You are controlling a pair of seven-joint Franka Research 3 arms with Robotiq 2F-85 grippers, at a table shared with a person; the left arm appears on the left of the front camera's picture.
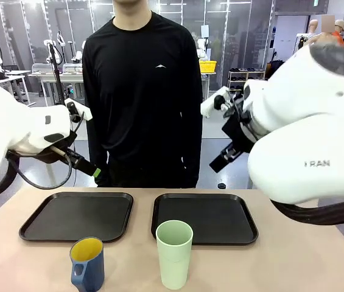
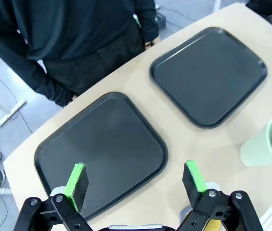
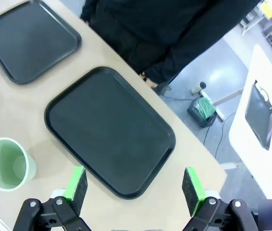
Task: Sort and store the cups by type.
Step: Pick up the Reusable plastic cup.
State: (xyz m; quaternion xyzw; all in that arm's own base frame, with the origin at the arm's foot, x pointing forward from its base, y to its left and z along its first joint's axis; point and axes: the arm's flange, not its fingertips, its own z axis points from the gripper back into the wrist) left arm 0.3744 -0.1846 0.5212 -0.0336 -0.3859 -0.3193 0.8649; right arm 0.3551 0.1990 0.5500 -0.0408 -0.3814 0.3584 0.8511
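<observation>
The tall mint-green tumbler (image 1: 174, 253) stands upright near the table's front edge, in front of the right tray. The dark blue mug (image 1: 87, 266), yellow inside, stands to its left with its handle toward the camera. My left gripper (image 1: 94, 171) hangs high over the far left of the table. In the left wrist view the left gripper (image 2: 135, 179) is open and holds nothing, with the tumbler (image 2: 269, 143) off to its right. My right gripper (image 3: 135, 185) is also open and holds nothing, high above the table, and the tumbler (image 3: 8, 163) lies at lower left in its view.
Two black trays lie side by side on the table, the left tray (image 1: 77, 216) and the right tray (image 1: 205, 218), both bare. A person in a black top (image 1: 144, 91) stands at the far edge behind them with arms down.
</observation>
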